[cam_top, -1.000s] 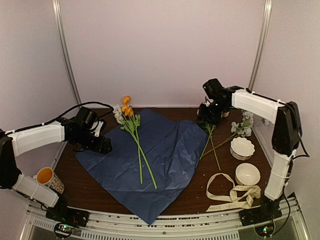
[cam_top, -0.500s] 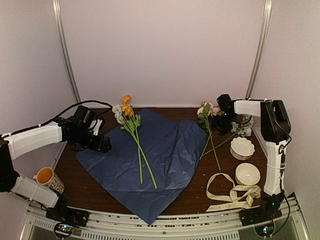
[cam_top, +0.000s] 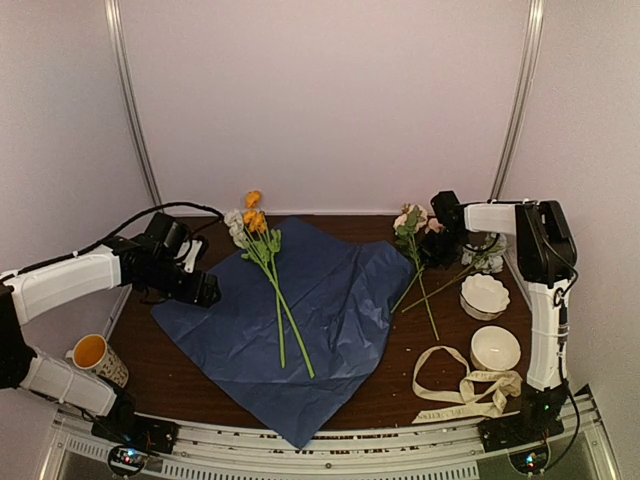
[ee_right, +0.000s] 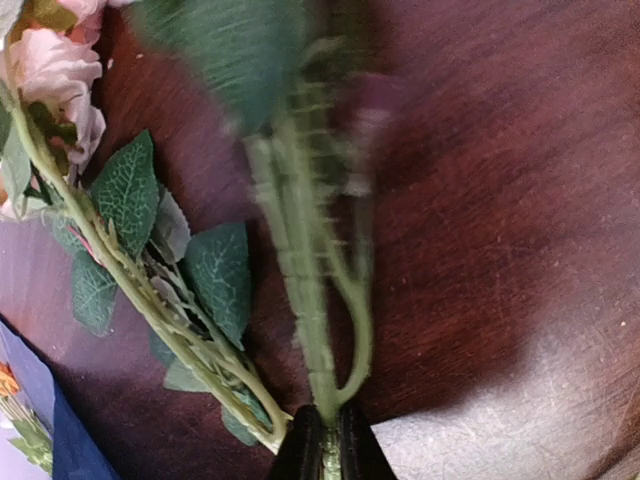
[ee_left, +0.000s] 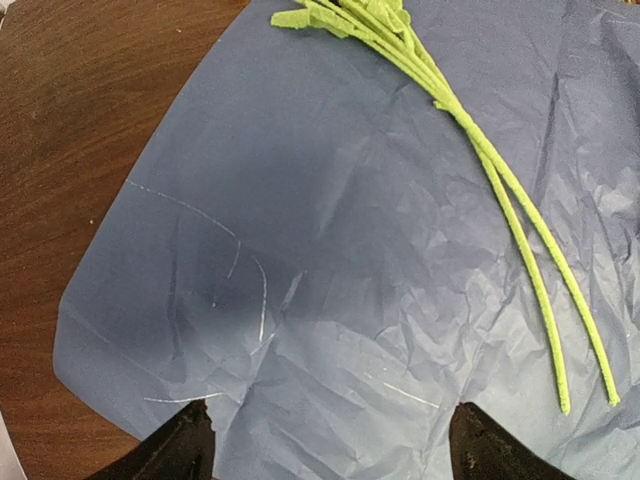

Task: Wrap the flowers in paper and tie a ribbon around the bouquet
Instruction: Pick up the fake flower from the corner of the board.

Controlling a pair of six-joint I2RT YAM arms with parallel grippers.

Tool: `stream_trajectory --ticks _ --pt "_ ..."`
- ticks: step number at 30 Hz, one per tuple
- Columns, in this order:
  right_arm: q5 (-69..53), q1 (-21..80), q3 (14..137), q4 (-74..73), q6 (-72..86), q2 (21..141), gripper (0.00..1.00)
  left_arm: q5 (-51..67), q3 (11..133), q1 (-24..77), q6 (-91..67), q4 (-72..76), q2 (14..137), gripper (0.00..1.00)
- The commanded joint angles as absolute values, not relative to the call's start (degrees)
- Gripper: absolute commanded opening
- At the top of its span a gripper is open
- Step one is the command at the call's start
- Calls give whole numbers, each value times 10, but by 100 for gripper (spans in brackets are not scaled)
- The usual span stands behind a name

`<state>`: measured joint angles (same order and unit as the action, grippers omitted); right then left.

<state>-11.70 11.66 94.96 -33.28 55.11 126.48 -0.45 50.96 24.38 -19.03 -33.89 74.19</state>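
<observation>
Lower right in the top view, the ribbon (cam_top: 465, 390) lies loose on the desk (cam_top: 390, 392). Mid-frame, the paper (cam_top: 340, 300) carries the orange and white flowers (cam_top: 268, 270), stems pointing toward the lower edge. The left tool (ee_left: 335, 450) hovers spread over its left side. Upper right, the right tool (ee_right: 325, 440) pinches a green stem (ee_right: 300, 300) of the pink bunch (cam_top: 412, 222), with the paper to its left. Blur hides which stem.

Soft, even light fills the booth, leaving the pale walls (cam_top: 330, 100) faintly pink and without hard shadows. The corner poles (cam_top: 128, 120) lean outward, as a wide lens bends them. A soft dark shadow pools on the paper (ee_left: 330, 250), whose creases glint white. Up close the stem (ee_right: 300, 250) smears out of focus, and the bench (ee_right: 560, 380) shows a pale sheen.
</observation>
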Motion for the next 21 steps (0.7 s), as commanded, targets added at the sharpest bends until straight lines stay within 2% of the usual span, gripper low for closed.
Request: stream_trajectory --ticks 1,3,8,15,21 --pt "-77 114 939 -336 549 1247 5 -15 505 246 -195 -337 722 84" --pt "-59 113 946 -351 533 1237 0 -15 505 246 -195 -339 722 84" --pt "-7 113 954 -384 481 1196 0 -4 496 246 -204 -331 721 84" --pt "120 113 956 -441 379 1069 0 -8 487 247 -208 -331 725 84" --pt "103 171 963 -422 305 947 0 -9 491 253 -224 -329 727 84"
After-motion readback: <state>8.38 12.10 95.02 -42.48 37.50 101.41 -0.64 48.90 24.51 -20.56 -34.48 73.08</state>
